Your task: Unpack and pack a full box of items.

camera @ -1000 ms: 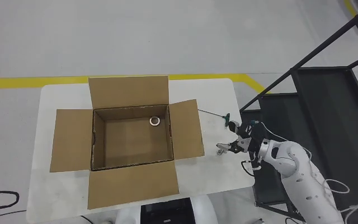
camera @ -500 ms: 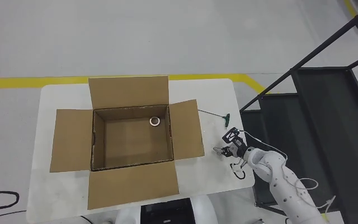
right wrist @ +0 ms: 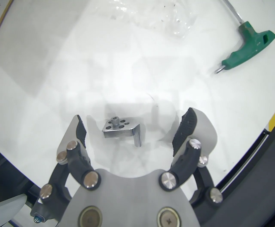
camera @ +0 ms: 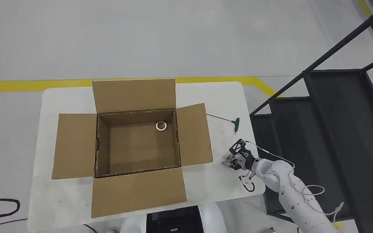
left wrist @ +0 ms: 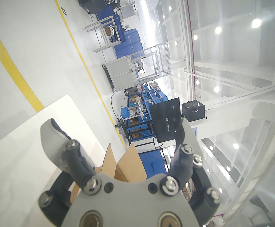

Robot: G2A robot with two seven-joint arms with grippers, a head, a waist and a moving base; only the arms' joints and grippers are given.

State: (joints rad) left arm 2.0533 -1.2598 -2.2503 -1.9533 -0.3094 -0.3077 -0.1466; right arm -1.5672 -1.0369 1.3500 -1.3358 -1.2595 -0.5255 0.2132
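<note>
Near the table's right edge, the right gripper (right wrist: 135, 121) hangs with its fingers spread wide over a small metal bracket (right wrist: 120, 128), not touching it. Beyond lie a green T-handle hex key (right wrist: 247, 53) and a clear plastic bag (right wrist: 154, 19). Farther across the table (camera: 221, 96), the open cardboard box (camera: 178, 140) holds one ring (camera: 161, 125). Unpacking looks nearly finished and repacking not yet begun. The left gripper (left wrist: 117, 129) is spread too, and empty.
</note>
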